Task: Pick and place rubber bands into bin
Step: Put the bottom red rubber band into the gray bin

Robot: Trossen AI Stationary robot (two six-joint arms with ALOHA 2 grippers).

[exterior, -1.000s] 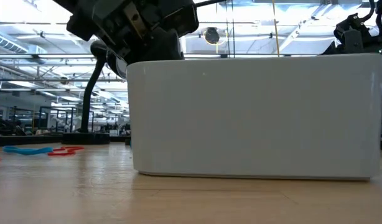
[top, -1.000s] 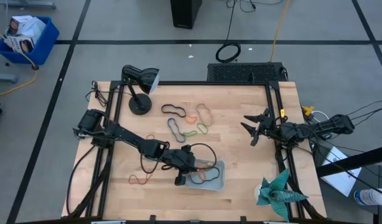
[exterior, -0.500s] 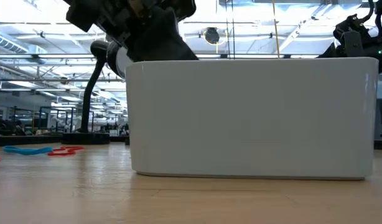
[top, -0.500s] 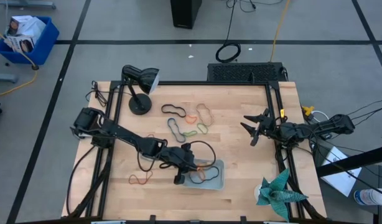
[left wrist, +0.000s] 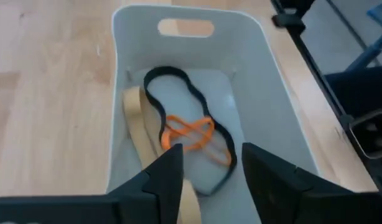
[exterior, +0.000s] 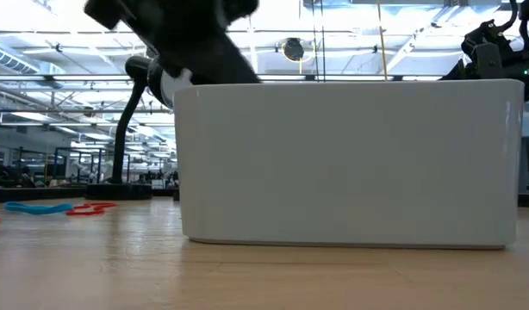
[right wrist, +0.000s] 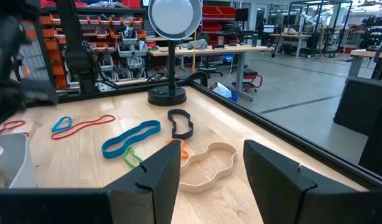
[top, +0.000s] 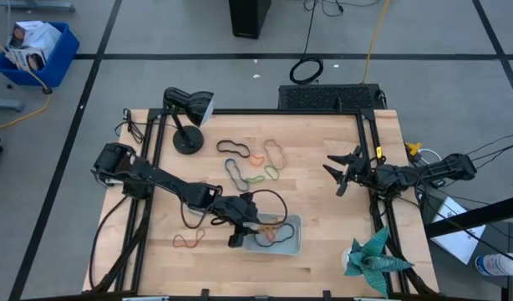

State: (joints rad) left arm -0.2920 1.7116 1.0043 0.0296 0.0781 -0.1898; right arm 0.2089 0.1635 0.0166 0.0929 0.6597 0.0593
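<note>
The pale bin [top: 295,245] stands near the table's front edge, and in the low view its wall [exterior: 351,164] fills most of the picture. Inside it lie a black rubber band [left wrist: 158,84], an orange one [left wrist: 190,132] and a tan one [left wrist: 136,127]. My left gripper [left wrist: 209,183] hangs open over the bin's left end [top: 240,237], with nothing between its fingers. More rubber bands lie on the wood farther back: black [top: 233,147], tan [top: 276,151], blue [top: 237,173] and green [top: 266,176]. My right gripper [top: 332,175] waits open at the table's right side.
A black desk lamp [top: 186,119] stands at the far left. A red band [top: 188,242] lies left of the bin, and a black cable [top: 271,201] loops just behind it. A green folded figure [top: 372,257] sits at the near right corner. Bare wood lies between the bin and my right gripper.
My left gripper has opened over the bin and let go of the tan rubber band, which now lies in the bin beside the black one. The gripper has drawn back a little toward the table's left edge and risen.
</note>
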